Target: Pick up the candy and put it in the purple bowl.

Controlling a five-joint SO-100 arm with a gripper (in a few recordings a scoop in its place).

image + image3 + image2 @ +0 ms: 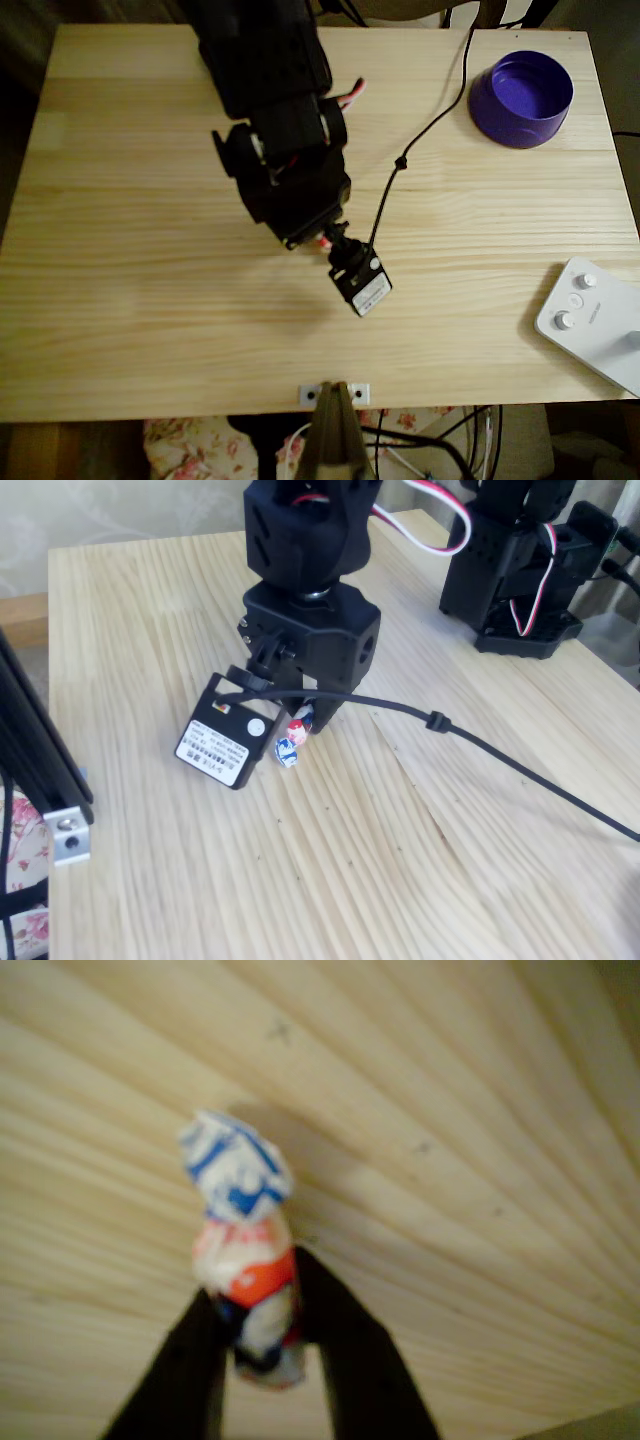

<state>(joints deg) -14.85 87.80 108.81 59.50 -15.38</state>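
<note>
Black fingers (190,1360) of the gripper (262,1335) pinch the candy (243,1260) at mid-body, its crinkled whitish wrapper marked orange, its blue-striped twisted end jutting beyond the tips over grained pale wood table (480,1110). Lower wrapper end is blurred. Round, thick-walled purple bowl (522,97) sits well apart at the table's far right corner in the overhead view.

candy (243,1260) (blue twisted end), purple bowl (522,98) upright

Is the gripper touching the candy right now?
Touching. The wrist view shows the gripper with both dark fingers pressed against the candy between them.
</note>
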